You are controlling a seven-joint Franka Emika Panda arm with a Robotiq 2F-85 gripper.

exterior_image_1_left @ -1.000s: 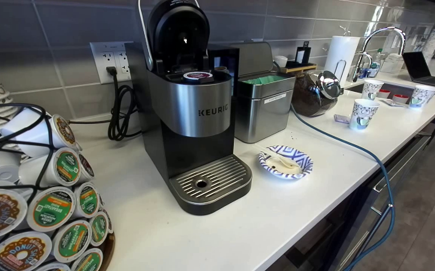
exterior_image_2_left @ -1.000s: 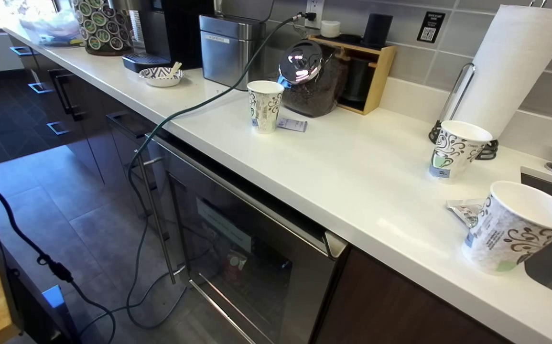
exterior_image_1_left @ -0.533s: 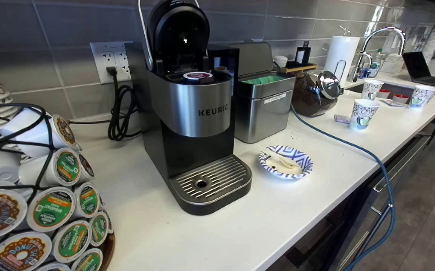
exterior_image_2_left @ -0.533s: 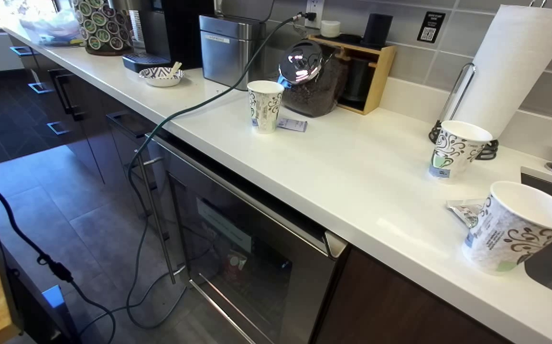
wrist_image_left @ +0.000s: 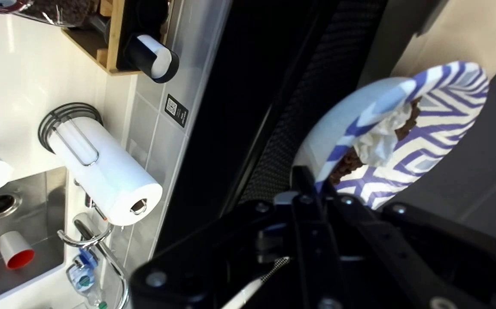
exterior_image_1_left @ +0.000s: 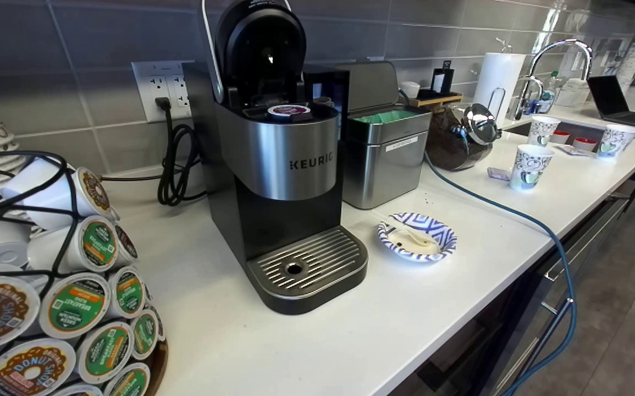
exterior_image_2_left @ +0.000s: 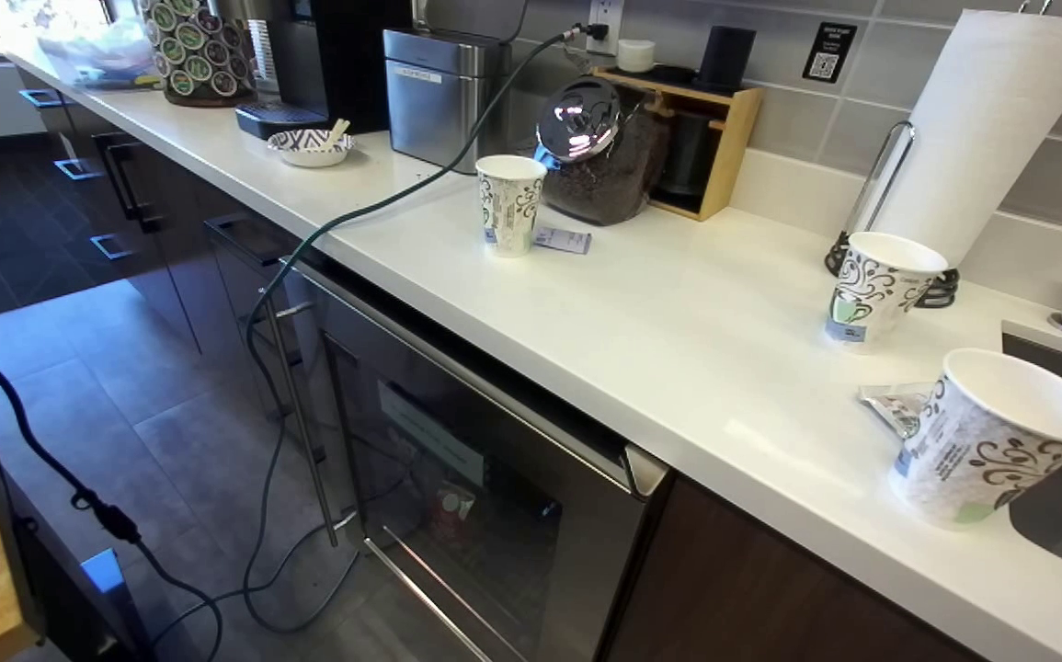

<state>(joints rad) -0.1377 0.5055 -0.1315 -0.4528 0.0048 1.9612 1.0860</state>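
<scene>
In the wrist view my gripper [wrist_image_left: 316, 184] is shut on the rim of a paper plate [wrist_image_left: 445, 107] with a white and purple zigzag pattern. The plate is tilted, and its pale outer side [wrist_image_left: 321, 137] faces left. Brown food [wrist_image_left: 347, 166] and a crumpled white tissue [wrist_image_left: 378, 143] lie on it. The part of the rim between the fingers is hidden. A large black surface with a mesh strip [wrist_image_left: 286, 141] stands behind the plate. The gripper and arm are out of view in both exterior views.
On the counter stand a coffee machine [exterior_image_1_left: 281, 159], a steel bin [exterior_image_1_left: 383, 170] with its lid up, a patterned bowl [exterior_image_2_left: 310, 152], a glass jar [exterior_image_2_left: 609, 188], paper cups [exterior_image_2_left: 990, 450] and a paper towel roll [wrist_image_left: 101, 167]. A cable [exterior_image_2_left: 356, 216] crosses the counter edge.
</scene>
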